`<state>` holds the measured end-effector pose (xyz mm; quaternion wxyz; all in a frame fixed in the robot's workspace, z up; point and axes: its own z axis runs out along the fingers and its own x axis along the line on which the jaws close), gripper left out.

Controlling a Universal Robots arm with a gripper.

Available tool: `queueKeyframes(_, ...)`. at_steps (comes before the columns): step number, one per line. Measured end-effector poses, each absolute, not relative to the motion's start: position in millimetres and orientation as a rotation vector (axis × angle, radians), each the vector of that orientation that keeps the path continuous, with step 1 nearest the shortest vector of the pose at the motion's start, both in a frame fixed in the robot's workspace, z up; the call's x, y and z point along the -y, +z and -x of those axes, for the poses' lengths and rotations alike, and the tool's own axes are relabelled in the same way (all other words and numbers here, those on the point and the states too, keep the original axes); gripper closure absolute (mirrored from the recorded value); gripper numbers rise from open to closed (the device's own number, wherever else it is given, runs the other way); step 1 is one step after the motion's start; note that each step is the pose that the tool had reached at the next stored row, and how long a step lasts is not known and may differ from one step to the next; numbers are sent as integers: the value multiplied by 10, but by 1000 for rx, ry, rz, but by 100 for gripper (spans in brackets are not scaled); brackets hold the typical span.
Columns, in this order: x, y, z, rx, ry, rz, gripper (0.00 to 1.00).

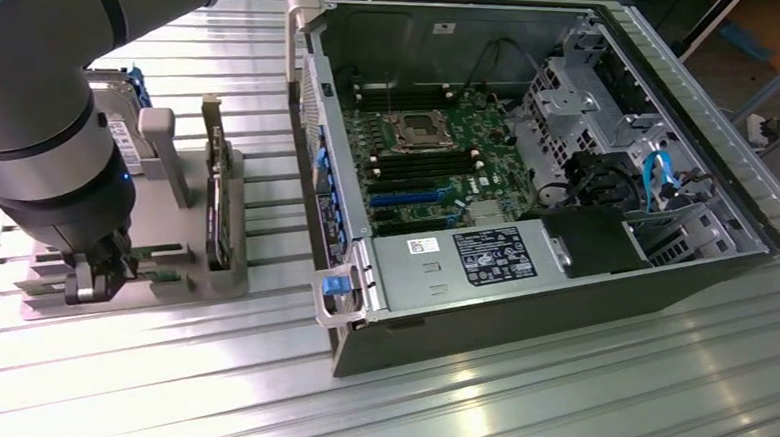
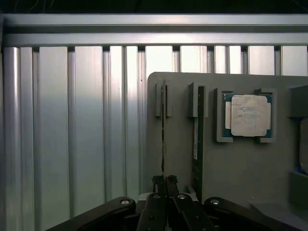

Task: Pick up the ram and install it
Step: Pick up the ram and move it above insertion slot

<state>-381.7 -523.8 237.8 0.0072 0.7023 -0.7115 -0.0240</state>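
Note:
The ram (image 2: 163, 130) stands on edge in a slot of the grey holder (image 2: 240, 168) and shows as a thin dark line. My gripper (image 2: 165, 182) is directly over the middle of it, with both fingers pressed together on its top edge. A second green stick with a pale label (image 2: 198, 139) stands in the neighbouring slot, untouched. In the exterior view my gripper (image 1: 93, 281) is down at the near end of the holder (image 1: 173, 287), on that view's left, well apart from the open computer case (image 1: 357, 327).
A square silver processor (image 2: 249, 115) lies in a pocket of the holder beside the sticks. A wider dark card (image 1: 217, 204) stands on edge in the holder, on its side toward the case. The motherboard (image 1: 427, 160) lies exposed inside the case. Ribbed metal table (image 1: 514, 405) surrounds everything.

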Motion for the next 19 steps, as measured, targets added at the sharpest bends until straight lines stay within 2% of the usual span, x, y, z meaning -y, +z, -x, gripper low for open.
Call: queueKeyframes(19, 5238, 2433, 3817, 2225, -75, -2196, 88)
